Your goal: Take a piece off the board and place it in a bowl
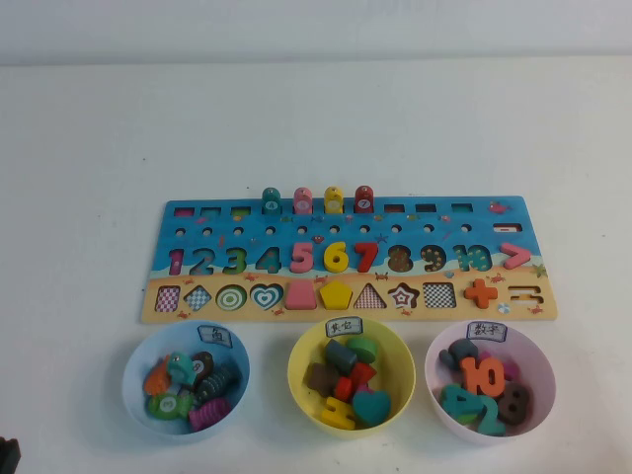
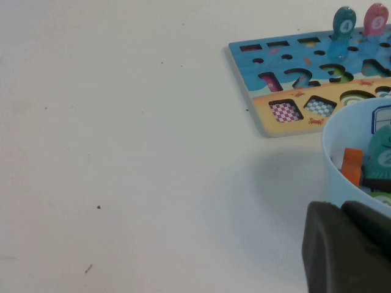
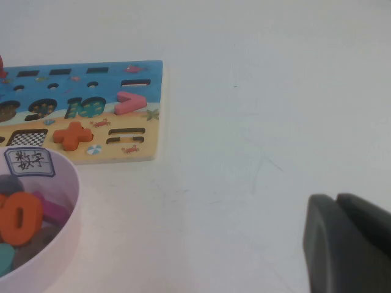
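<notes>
Long rectangular blue-and-tan puzzle board lies across table centre. Small flat orange plus-shaped piece sits in board's near strip, twd right end, w/ pink ">" piece behind it & slightly right. Three bowls in a row just in front of board: light blue plastic bowl left, round yellow plastic bowl middle, pale pink bowl right, each w/ loose pieces inside. Plus piece is behind pink bowl, right of yellow bowl.

Left gripper just beside blue bowl's outer side; right gripper right of pink bowl, apart from it.

lab-style test bench: bare white table, plain white wall, sorting board and labelled bowls set out.
</notes>
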Available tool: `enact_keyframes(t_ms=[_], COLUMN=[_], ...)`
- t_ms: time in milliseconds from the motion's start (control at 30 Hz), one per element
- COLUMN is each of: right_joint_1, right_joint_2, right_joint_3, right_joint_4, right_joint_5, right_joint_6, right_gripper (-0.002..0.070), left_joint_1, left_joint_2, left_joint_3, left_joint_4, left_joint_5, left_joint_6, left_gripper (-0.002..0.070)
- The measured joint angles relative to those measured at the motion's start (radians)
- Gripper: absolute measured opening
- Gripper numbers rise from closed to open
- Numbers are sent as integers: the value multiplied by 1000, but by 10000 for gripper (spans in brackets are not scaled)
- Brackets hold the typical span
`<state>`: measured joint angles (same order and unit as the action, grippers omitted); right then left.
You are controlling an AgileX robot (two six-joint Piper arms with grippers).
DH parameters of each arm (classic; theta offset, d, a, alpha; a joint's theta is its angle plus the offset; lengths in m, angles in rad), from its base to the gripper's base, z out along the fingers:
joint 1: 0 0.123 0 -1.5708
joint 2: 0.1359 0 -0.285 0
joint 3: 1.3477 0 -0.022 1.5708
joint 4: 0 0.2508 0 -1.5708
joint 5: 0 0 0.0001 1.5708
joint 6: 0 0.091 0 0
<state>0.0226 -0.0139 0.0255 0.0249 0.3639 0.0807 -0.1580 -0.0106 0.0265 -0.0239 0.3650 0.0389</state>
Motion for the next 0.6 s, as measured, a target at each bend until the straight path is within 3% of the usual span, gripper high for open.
enact_keyframes(t_ms=[600], right_joint_1=[0], right_joint_2=[0], right_joint_3=[0], right_joint_4=[19], right_joint_5=[0], right_joint_6=[0], right_gripper=[-17], left_joint_1=[0], left_joint_2=[0], left_joint_3=[0], left_joint_4=[1], left_joint_5=[0], left_joint_6=[0], left_gripper=[-3])
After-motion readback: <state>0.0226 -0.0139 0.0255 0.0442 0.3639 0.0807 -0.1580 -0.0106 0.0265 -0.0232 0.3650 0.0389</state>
